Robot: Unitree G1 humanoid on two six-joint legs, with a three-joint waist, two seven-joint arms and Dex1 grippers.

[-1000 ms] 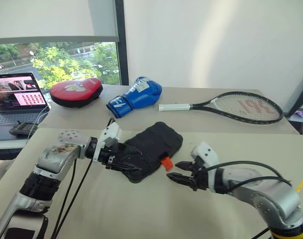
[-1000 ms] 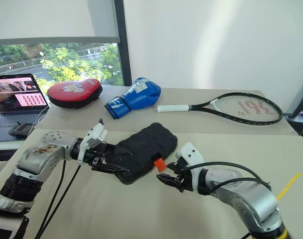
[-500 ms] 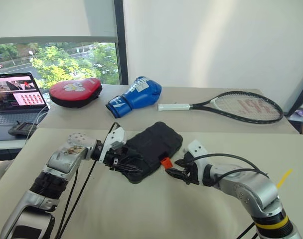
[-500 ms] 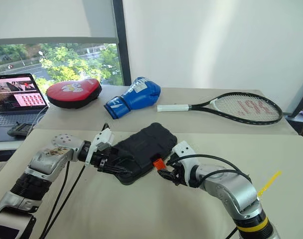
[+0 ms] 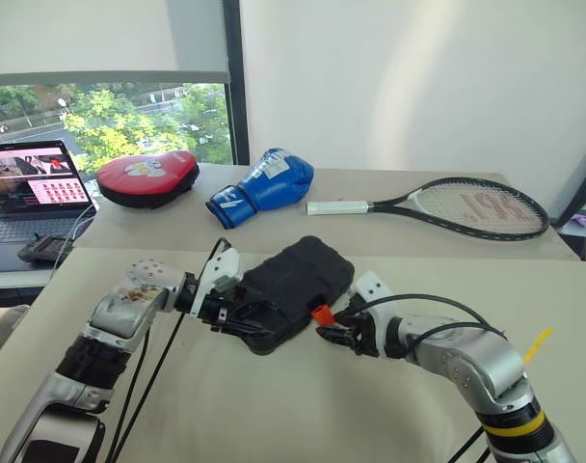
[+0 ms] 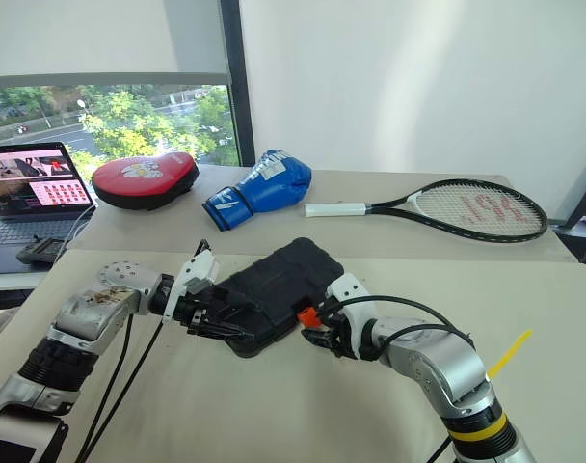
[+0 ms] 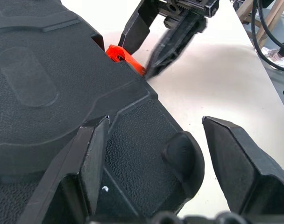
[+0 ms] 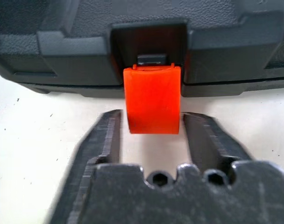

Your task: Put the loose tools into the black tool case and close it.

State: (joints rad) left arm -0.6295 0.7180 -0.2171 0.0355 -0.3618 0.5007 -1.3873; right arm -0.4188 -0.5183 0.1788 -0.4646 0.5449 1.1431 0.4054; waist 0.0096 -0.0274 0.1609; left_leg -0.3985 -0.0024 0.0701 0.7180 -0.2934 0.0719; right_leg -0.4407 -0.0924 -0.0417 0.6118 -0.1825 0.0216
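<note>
The black tool case [image 5: 298, 280] lies closed on the beige table, its small orange latch [image 8: 152, 98] sticking out of the near edge. My right gripper [image 5: 330, 328] is at that latch; its two fingers [image 8: 109, 135] stand close on either side of the orange tab, with slim gaps showing. My left gripper [image 5: 237, 313] is open around the case's left corner [image 7: 179, 151], one finger over the textured shell and the other off its side. The loose tools are out of view.
On the far table lie a tennis racket [image 5: 466, 205], a blue boxing glove [image 5: 264, 186], a red pad [image 5: 146, 176] and an open laptop [image 5: 28, 188]. A yellow strip [image 5: 536, 344] sticks out from my right arm.
My right gripper has come forward to the orange latch, and its fingers have narrowed around the tab. The left gripper stays at the case's corner.
</note>
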